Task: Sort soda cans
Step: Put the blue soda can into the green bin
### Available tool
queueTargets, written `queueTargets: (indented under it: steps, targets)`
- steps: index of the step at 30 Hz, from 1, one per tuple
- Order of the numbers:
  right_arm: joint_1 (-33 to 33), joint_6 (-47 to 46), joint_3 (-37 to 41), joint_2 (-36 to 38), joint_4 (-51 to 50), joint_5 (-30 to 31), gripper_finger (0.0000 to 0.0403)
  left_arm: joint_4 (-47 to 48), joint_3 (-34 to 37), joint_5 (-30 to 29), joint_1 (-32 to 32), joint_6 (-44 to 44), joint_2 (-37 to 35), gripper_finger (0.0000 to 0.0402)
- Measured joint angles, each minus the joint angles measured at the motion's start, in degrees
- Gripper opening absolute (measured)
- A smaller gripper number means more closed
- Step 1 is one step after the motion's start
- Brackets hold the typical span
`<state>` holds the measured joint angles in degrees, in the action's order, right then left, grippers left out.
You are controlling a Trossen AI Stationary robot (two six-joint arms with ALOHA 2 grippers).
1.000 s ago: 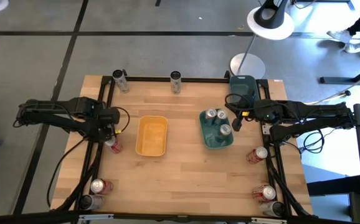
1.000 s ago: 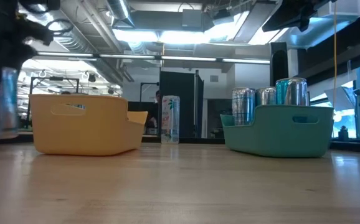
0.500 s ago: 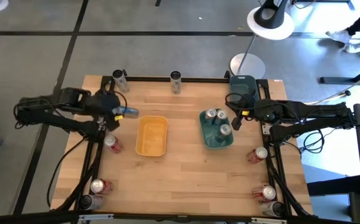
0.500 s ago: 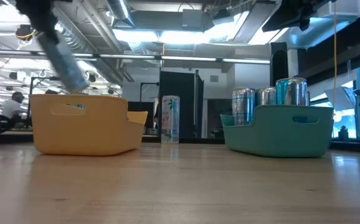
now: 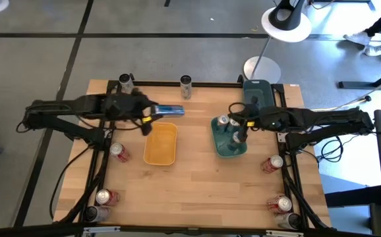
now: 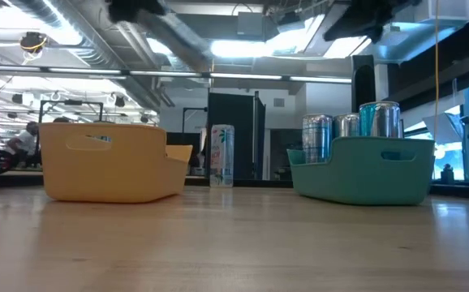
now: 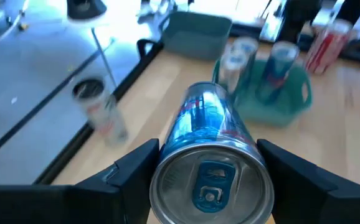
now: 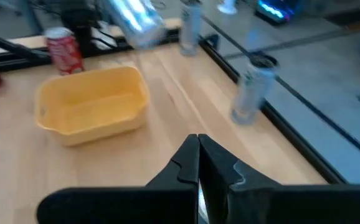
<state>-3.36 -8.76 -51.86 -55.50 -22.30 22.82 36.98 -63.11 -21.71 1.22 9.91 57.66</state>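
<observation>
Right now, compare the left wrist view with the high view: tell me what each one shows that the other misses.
Only the left wrist view shows the silver top and pull tab of the blue can clamped in the left gripper.

Only the high view shows the yellow tray below that can, the red cans along the table's left edge, and the right gripper, shut, over the teal tray.

Both show the held blue can lying sideways, the teal tray holding cans, and a can at the table's far edge.

Yellow tray left, teal tray holding cans
</observation>
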Motion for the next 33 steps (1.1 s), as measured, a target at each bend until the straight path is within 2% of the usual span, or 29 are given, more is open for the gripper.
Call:
queueTargets:
  steps: [3,11,15,24,33]
  targets:
    - [0.0,2.4,0.0,-3.0,5.1,-1.9,0.0005,-5.9,0.0,0.8,-0.1,-0.2,4.1,0.0236]
    - [0.0,6.5,0.0,-9.7,19.0,-7.4,0.0005,-20.6,0.0,8.7,-0.1,-3.0,13.4,0.0238]
    - [0.0,6.6,0.0,-11.4,19.2,-7.5,0.0005,-27.0,0.0,12.6,0.0,-4.5,14.6,0.0238]
    - [0.0,6.2,0.0,-11.9,19.1,-9.4,0.0005,-36.8,0.0,13.1,0.0,-7.5,15.5,0.0239]
    - [0.0,7.2,0.0,-13.8,19.0,-9.4,0.0005,-50.0,0.0,13.3,0.1,-10.4,20.9,0.0239]
